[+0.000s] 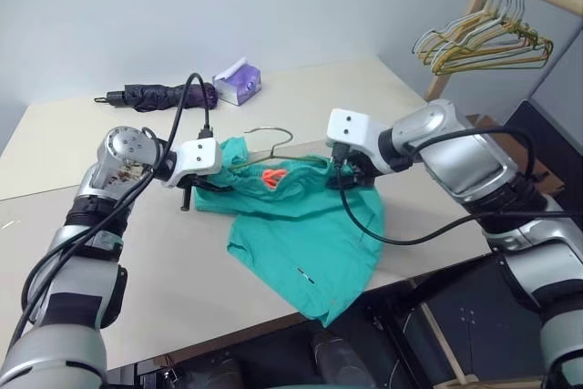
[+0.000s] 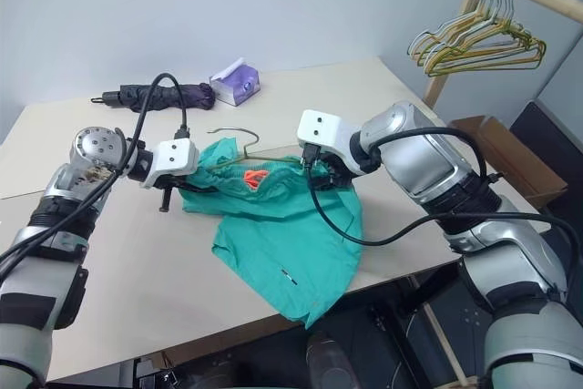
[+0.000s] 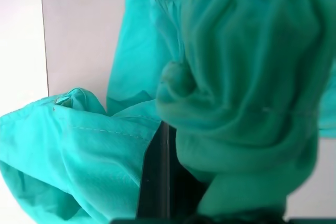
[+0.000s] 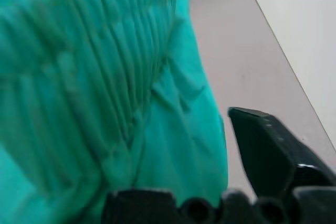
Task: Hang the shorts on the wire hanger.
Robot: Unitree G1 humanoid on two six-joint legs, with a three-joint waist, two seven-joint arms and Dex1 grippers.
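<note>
No text, brand, number or sign can be read anywhere. The orange drawstring (image 1: 271, 176) on the shorts (image 1: 310, 243) carries no legible print, and the purple-and-white box (image 1: 238, 81) at the far side of the table (image 1: 164, 289) shows only blurred patches of colour, no letters.

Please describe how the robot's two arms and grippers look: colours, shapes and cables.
Both arms are built of rounded silver-grey metallic shells with black joint sections. Each wrist carries a white boxy housing, and thick black cables loop loosely beside each arm. The left gripper and the right gripper each have two black fingers; in the right wrist view one finger looks angular and glossy.
</note>
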